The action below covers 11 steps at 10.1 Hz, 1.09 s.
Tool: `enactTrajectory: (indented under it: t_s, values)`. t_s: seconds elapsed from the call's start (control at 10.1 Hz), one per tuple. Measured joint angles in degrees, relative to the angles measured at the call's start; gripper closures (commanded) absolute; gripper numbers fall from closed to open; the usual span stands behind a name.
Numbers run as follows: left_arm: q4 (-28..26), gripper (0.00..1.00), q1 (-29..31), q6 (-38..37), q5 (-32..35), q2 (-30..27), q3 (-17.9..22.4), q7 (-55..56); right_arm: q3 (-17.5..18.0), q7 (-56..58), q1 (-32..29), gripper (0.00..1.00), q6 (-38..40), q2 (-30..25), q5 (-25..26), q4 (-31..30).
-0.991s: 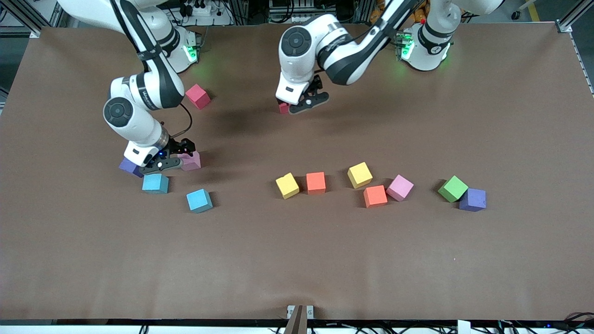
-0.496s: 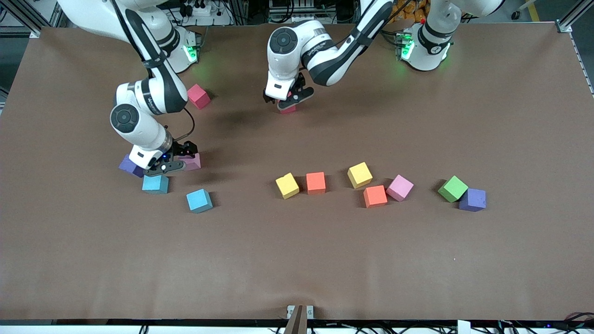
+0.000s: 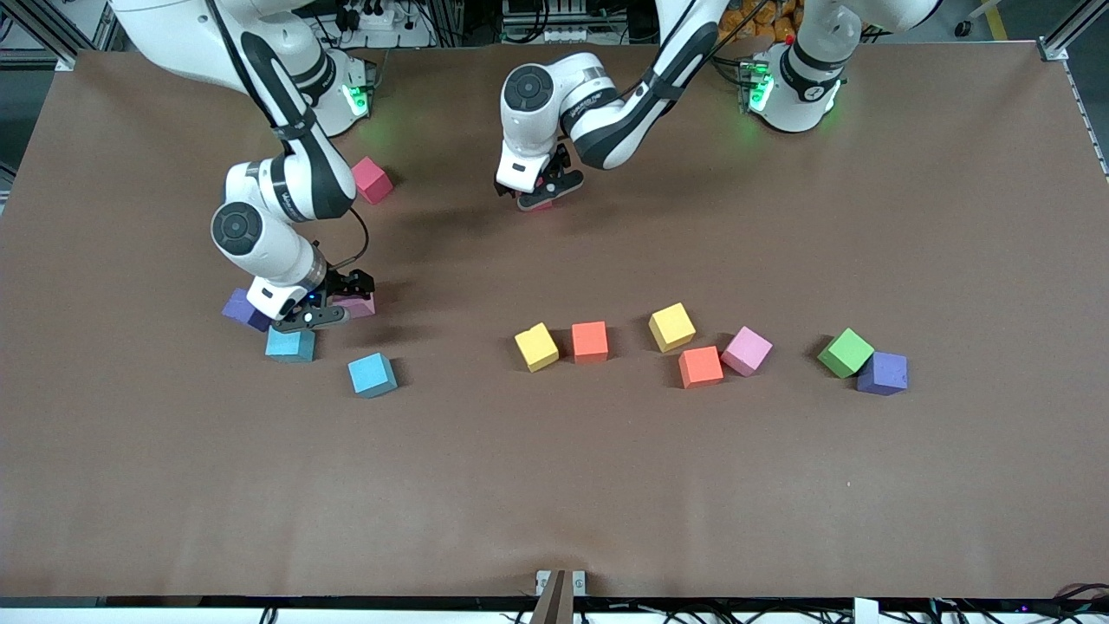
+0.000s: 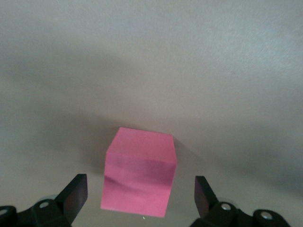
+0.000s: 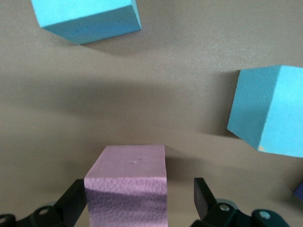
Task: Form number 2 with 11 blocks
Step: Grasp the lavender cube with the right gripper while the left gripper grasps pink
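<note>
The blocks lie loose and scattered on the brown table, and no number 2 shows. My left gripper (image 3: 538,196) stands open low around a pink-red block (image 4: 139,172), with a gap at each finger. My right gripper (image 3: 322,305) is open around a pale pink block (image 3: 358,305) (image 5: 128,184); one finger is close against it and the other stands clear. Beside the right gripper lie a purple block (image 3: 236,308) and two light blue blocks (image 3: 290,345) (image 3: 372,374). A crimson block (image 3: 372,179) sits near the right arm's base.
A loose row runs toward the left arm's end: yellow (image 3: 536,347), orange (image 3: 590,341), yellow (image 3: 672,327), orange (image 3: 700,367), pink (image 3: 747,350), green (image 3: 846,352), purple (image 3: 882,373). Bare table (image 3: 554,485) spreads nearer the camera.
My left gripper has shifted toward the right arm's end and come down over the pink-red block, which now sits between its fingers. My right gripper has edged closer onto the pale pink block.
</note>
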State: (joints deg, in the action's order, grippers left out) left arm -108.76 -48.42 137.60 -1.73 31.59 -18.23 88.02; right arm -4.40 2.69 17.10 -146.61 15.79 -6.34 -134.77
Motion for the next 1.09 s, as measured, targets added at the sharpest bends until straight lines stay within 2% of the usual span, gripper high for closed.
enactTrajectory:
  t_s: [0.2,0.3,0.4,0.5,0.59,0.69,0.79,0.99,1.09]
  values:
    - [0.0,0.0,-0.5,1.0,0.2,1.4,0.0,0.0,0.0,0.0,0.0,0.0,-0.1,0.7,-0.1,0.0]
    - [0.0,0.04,-0.8,1.3,0.2,1.7,0.0,0.0,0.0,0.0,0.1,0.36,-0.2,0.9,-0.1,0.0]
    - [0.0,0.24,-1.0,1.3,1.1,2.0,0.0,-0.1,0.0,0.0,0.5,0.93,-0.3,1.0,-0.1,0.1]
    - [-0.1,0.48,-1.2,1.3,3.2,2.1,0.0,-0.1,0.0,0.0,0.9,1.0,-0.3,1.1,-0.1,0.1]
    - [-0.1,0.69,-1.3,1.3,5.0,2.3,0.0,-0.1,0.0,0.0,1.1,1.0,-0.3,1.2,-0.2,0.1]
    - [-0.2,0.73,-1.3,1.4,6.8,2.6,-0.1,-0.1,0.0,0.0,1.7,1.0,-0.4,1.2,-0.2,0.3]
    - [-0.3,0.89,-1.4,1.6,8.1,2.6,-0.3,-0.1,0.0,0.0,2.6,1.0,-0.4,1.2,-0.2,0.4]
    - [-0.3,0.89,-1.4,1.7,8.7,2.6,-1.4,-0.2,0.0,0.6,3.4,1.0,0.0,0.6,-0.2,2.1]
    - [-0.5,0.89,-1.5,1.7,8.8,2.5,-2.6,-0.5,0.0,2.1,3.4,1.0,2.9,-0.2,-0.1,4.0]
